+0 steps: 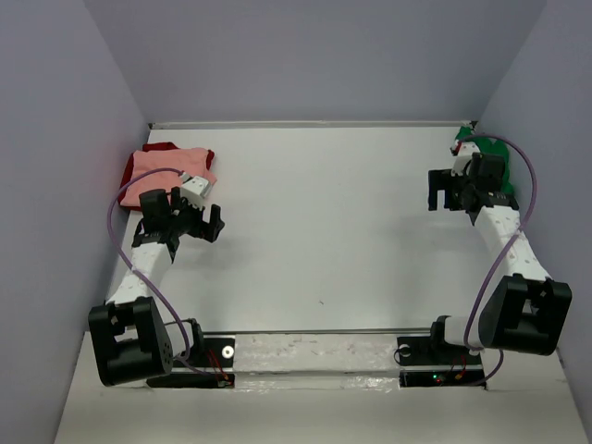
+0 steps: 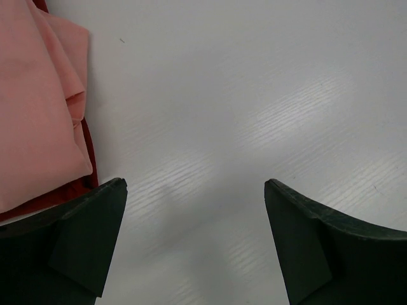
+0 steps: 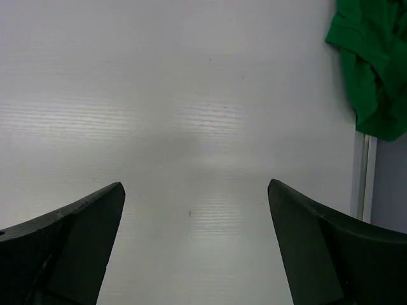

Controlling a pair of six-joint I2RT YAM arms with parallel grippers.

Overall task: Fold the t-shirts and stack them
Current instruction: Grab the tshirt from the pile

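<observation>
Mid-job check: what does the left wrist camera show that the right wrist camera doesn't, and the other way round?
Left wrist only: the salmon pink t-shirt, folded, lying on the dark red t-shirt at the picture's left edge. Right wrist only: the green t-shirt, crumpled, at top right near the edge of the table. Both: bare white table, and the view's own gripper, left gripper or right gripper, open with nothing between its fingers.

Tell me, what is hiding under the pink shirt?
A dark red shirt lies under the pink shirt. Only its edges peek out. The rest is covered, so I cannot tell how it is folded.
</observation>
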